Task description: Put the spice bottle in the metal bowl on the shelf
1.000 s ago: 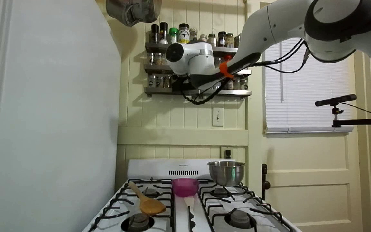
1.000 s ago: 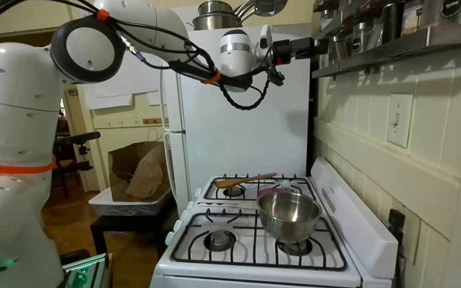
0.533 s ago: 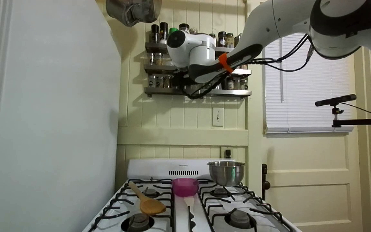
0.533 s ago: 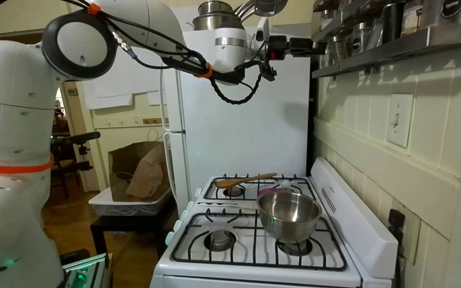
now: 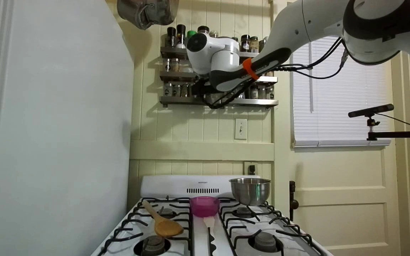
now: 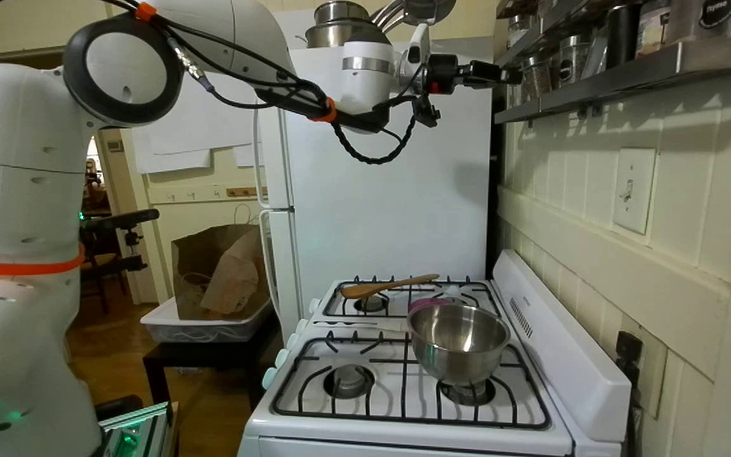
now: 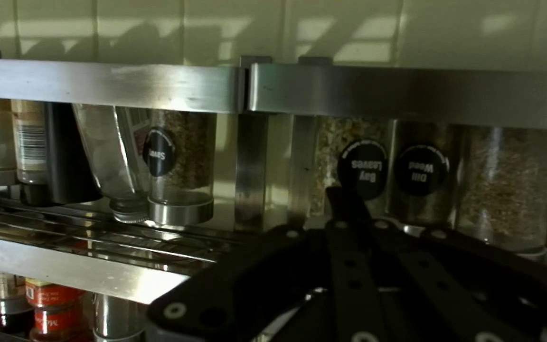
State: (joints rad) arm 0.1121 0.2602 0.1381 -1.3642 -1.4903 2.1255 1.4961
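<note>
The shelf point(image 5: 178, 100) is a steel wall rack with rows of spice jars, also seen in the wrist view as a steel rail point(image 7: 150, 88). Which jar is the spice bottle, I cannot tell. A shiny metal bowl point(image 5: 250, 193) stands on a rear stove burner, its inside bare in an exterior view point(image 6: 457, 355). My gripper point(image 7: 349, 204) is shut, its fingertips together with nothing visible between them. They overlap the lower part of a Bay Leaves jar point(image 7: 366, 159), labels upside down; contact cannot be judged. In an exterior view the gripper point(image 6: 513, 76) points at the lowest tier.
Dill Weed point(image 7: 420, 171) and Savory point(image 7: 185, 156) jars are near the gripper. Below on the stove are a pink bowl point(image 5: 205, 207), a wooden spoon point(image 5: 167, 227) and a brush point(image 5: 209, 224). A tall white fridge point(image 6: 391, 190) stands beside the stove.
The wrist has risen a little and drawn slightly back from the wall, mostly in the first half second. In an exterior view the fingers now look slimmer, having come together.
</note>
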